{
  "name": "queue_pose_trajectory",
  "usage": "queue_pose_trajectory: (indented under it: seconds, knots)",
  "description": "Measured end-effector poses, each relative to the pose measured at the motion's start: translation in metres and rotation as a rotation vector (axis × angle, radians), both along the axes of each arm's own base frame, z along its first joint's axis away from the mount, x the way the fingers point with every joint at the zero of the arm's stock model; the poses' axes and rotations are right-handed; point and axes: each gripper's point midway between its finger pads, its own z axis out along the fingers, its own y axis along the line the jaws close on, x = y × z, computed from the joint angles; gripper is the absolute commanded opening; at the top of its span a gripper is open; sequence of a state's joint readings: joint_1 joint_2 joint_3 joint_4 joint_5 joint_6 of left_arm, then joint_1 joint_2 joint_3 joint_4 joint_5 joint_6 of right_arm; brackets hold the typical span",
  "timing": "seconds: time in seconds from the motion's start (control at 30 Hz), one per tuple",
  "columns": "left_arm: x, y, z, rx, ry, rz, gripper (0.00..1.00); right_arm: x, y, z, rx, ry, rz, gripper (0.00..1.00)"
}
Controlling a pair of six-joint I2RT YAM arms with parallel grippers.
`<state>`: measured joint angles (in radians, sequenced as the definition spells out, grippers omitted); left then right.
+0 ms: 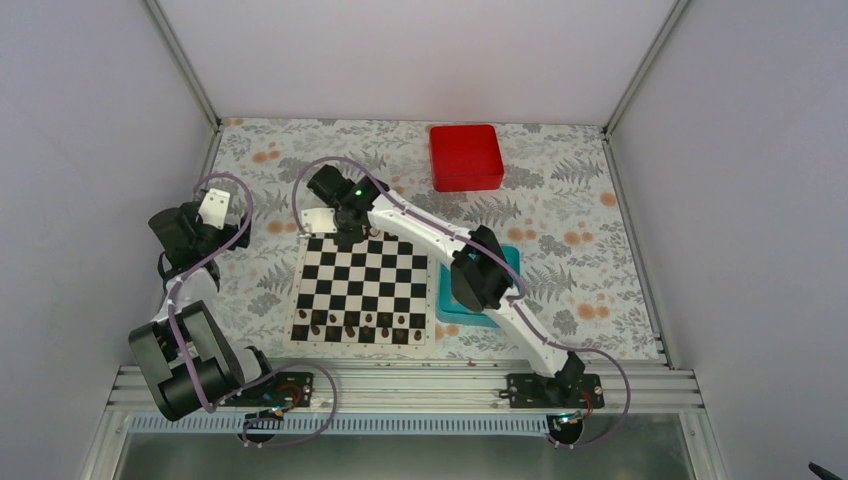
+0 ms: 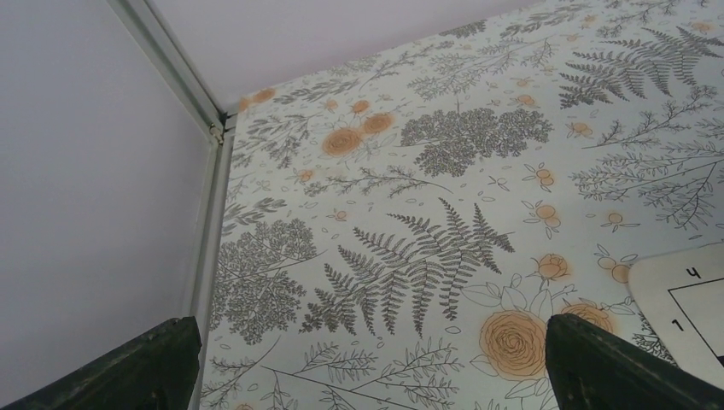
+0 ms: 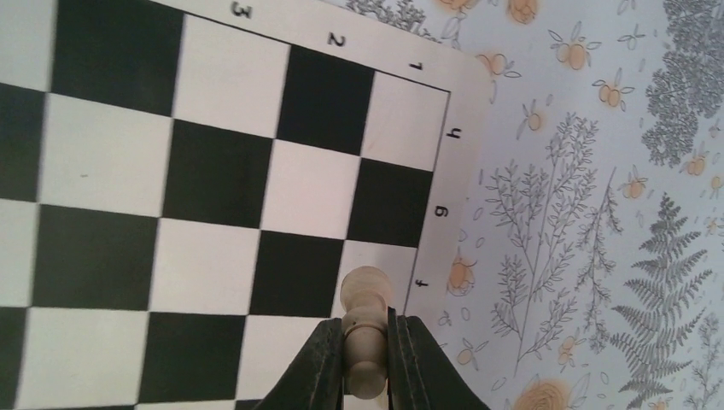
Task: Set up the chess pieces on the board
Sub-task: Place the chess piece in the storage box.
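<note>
**Q:** Where is the piece?

**A:** One pale pawn (image 3: 365,329) is pinched by its body in the right gripper (image 3: 367,343), its head clear of the fingertips. It is over a white square at the board's (image 3: 213,171) lettered margin, far side. Whether it touches the board cannot be told.

**Q:** Why there?

**A:** Dark pieces (image 1: 360,322) fill the near rows, so the far rows are probably for pale pieces.

**Q:** And the left gripper (image 2: 367,363)?

**A:** It is spread and empty, well off to the left of the board, likely to keep the board clear.

**Q:** Surroundings?

**A:** A floral cloth (image 2: 427,171) covers the table. A teal tray (image 1: 510,258) sits under the right arm and a red box (image 1: 466,157) lies beyond. Pale walls (image 1: 420,50) enclose the space.
</note>
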<state>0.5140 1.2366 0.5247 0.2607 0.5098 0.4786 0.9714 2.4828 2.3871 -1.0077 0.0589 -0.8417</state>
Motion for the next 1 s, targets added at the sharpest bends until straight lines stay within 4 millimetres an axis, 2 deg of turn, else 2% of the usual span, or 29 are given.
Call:
queue_pose_trajectory:
  seconds: [0.1,0.57,1.0]
  knots:
    - [0.0,0.0,0.001,0.001,-0.002,0.0,1.0,0.008,0.001,-0.005,0.006,-0.018,-0.008,0.06]
    - [0.0,-0.002,0.004,0.001,-0.011,-0.01,1.0,0.016,0.001,-0.036,-0.037,-0.032,0.0,0.06]
    - [0.0,-0.003,0.004,-0.002,-0.013,-0.015,1.0,0.033,-0.01,-0.038,-0.048,-0.05,-0.034,0.06]
